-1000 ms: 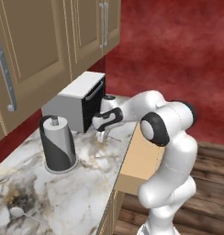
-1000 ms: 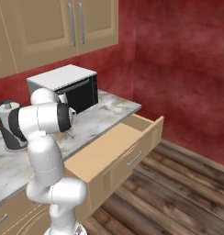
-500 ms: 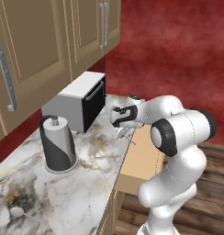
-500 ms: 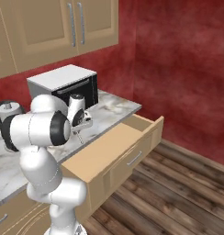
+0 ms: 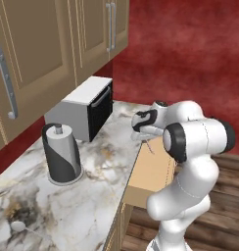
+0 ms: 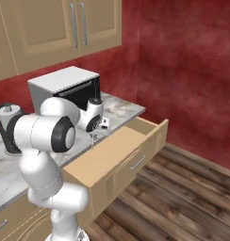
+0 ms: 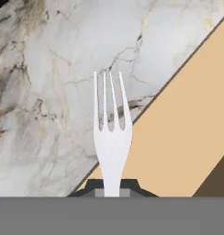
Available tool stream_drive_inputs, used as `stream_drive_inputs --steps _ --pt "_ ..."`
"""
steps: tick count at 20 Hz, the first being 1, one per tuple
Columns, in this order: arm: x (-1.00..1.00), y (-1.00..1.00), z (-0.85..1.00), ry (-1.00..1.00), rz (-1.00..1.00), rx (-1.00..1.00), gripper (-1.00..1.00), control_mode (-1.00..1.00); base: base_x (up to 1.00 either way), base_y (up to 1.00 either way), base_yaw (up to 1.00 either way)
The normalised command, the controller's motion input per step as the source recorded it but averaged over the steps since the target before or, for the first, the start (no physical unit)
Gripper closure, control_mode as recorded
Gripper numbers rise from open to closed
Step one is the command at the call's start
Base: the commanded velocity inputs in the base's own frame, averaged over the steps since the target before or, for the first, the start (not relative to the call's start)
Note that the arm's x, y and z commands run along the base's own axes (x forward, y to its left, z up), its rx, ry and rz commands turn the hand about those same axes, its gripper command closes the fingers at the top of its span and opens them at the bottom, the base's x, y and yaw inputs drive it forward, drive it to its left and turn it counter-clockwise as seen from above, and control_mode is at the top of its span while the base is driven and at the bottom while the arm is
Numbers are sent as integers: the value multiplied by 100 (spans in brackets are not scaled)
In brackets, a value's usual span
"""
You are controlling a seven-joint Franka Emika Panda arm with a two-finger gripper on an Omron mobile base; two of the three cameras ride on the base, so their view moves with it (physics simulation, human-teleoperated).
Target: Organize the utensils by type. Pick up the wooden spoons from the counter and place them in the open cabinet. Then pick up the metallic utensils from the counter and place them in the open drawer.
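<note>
A silver-grey fork (image 7: 111,133) stands up between the gripper's (image 7: 112,184) closed fingers, clamped by its handle, its four tines pointing away from the hand; in the hand view the tines lie over the marble counter (image 7: 49,92), right at the dark line where the slab's front edge meets the pale tan bottom of the open drawer (image 7: 187,119). From the left base view the gripper (image 5: 141,133) hangs over that same front edge, near the counter's right-hand end, with the fork showing as a thin sliver (image 5: 150,146) below it; the drawer (image 5: 152,169) is pulled out just beneath and beside it. The right base view puts the gripper (image 6: 99,128) above the drawer's back corner (image 6: 112,141), the fork a faint line hanging down that is too small to make out well. On the counter behind stands a grey toaster oven (image 5: 84,108) against the wall; nearer the left end a dark paper-towel holder (image 5: 61,157); close to the counter's front left corner lies a small metal spoon (image 5: 19,226), well apart from the gripper. Tan wall cabinets (image 5: 38,54) with silver bar handles hang above.
</note>
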Motion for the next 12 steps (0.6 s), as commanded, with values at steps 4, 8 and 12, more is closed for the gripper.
stream_drive_inputs --steps 4,8,12 --pt "12 -52 -16 7 -57 0 100 -100 0 0 0" --pt "7 -49 -23 15 -58 0 100 -100 0 0 0" --pt "6 -45 -32 15 -44 1 100 -100 0 0 0"
